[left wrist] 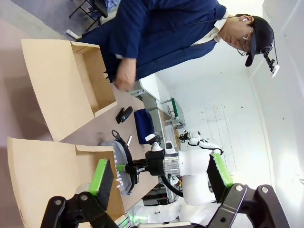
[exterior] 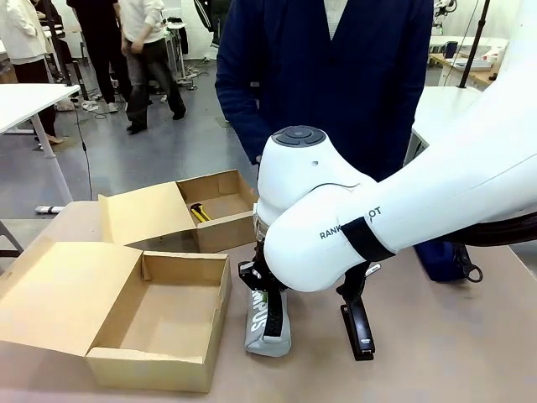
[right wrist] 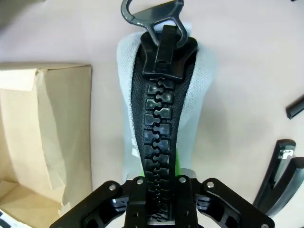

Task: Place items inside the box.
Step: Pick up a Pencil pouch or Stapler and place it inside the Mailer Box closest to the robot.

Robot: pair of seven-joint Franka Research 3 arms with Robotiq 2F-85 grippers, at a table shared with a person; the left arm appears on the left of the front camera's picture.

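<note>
My right gripper [exterior: 268, 304] is shut on the grey pencil case [exterior: 270, 337], which lies zip up beside the near open box [exterior: 159, 315]. In the right wrist view the case's black zip [right wrist: 159, 118] runs up from between the fingers of the right gripper [right wrist: 156, 202]. A black stapler [exterior: 359, 329] lies just right of the case. A yellow utility knife [exterior: 199, 212] lies in the far box [exterior: 220, 206]. My left gripper [left wrist: 160, 173] hangs open in the air with nothing between its green pads [left wrist: 102, 175], pointing nearly level across the table.
A person in a navy coat [exterior: 327, 75] stands at the far side, one hand [left wrist: 124, 78] closed near the far box [left wrist: 61, 85]. A second black item [right wrist: 295, 107] lies by the stapler [right wrist: 280, 175]. A blue bag [left wrist: 144, 126] sits at the table edge.
</note>
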